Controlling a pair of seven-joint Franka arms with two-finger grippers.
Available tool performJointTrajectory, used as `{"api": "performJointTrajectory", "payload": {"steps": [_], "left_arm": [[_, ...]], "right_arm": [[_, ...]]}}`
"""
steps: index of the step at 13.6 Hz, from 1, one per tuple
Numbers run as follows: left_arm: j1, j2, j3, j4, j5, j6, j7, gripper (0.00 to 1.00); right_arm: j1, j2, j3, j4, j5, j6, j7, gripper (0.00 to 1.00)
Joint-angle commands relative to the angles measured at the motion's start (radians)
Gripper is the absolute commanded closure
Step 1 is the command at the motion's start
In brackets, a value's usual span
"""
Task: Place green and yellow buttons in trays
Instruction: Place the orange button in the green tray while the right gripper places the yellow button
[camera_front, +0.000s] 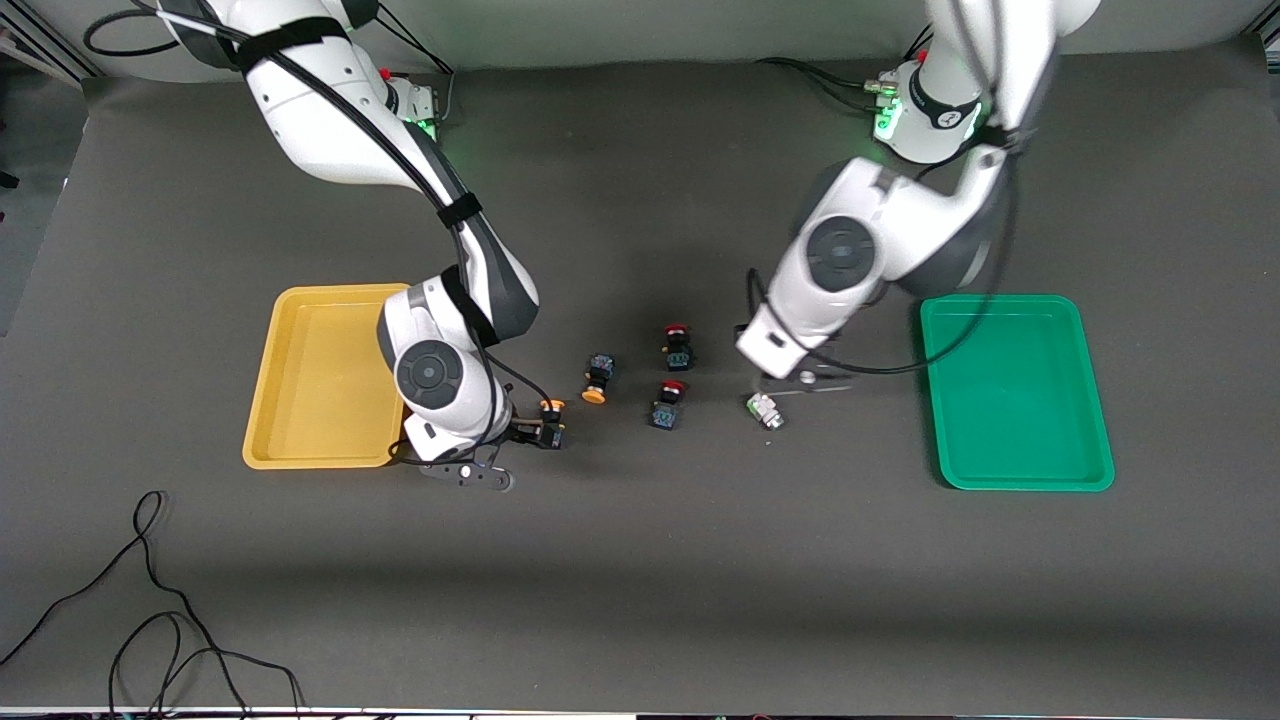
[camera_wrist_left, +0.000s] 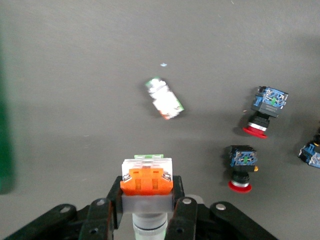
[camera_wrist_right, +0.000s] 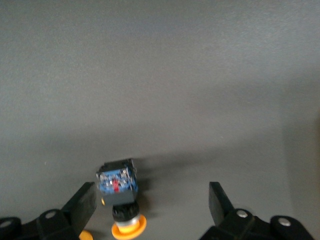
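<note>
**Black cables up front, buttons between two trays**

Black loose cables (camera_front: 148, 560) lie closest to the camera. You have the right gripper (camera_wrist_right: 152, 205) down by the yellow plastic tray (camera_front: 300, 440). Its fingers are spread wide around an orange-yellow capped button with a black-blue body (camera_wrist_right: 119, 187).

Your left gripper (camera_wrist_left: 147, 197) pinches a white button with an orange face (camera_wrist_left: 147, 181) over the table, near the green plastic tray (camera_front: 1015, 475). A white green-faced button (camera_front: 765, 410) lies just below it. Another orange-yellow capped button (camera_front: 597, 378) and two red-capped dark buttons (camera_front: 678, 345) lie on the table between the trays.
</note>
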Motion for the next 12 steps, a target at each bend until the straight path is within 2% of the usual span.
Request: {"api": "performJointTrajectory", "payload": {"steps": [1,5,8,10,12], "left_arm": [[0.14,-0.081,-0.004,-0.007,-0.027,-0.117,0.145,0.82],[0.372,-0.105,0.0,-0.013,-0.002,-0.212,0.41,0.82],[0.464,-0.079,0.0,-0.029,0.076,-0.183,0.494,0.82],[0.495,-0.062,0.002,-0.082,0.093,-0.095,0.512,0.82],[0.505,-0.034,0.002,-0.18,0.099,0.068,0.518,0.81]], "right_arm": [[0.031,0.059,-0.01,0.034,0.025,0.054,0.045,0.0],[0.054,0.093,-0.006,0.033,0.025,0.103,0.051,0.02],[0.064,0.096,0.002,0.024,0.023,0.102,0.045,0.19],[0.064,0.094,0.0,0.017,0.023,0.094,0.051,1.0],[0.072,0.085,0.0,0.004,0.022,0.094,0.033,1.0]]}}
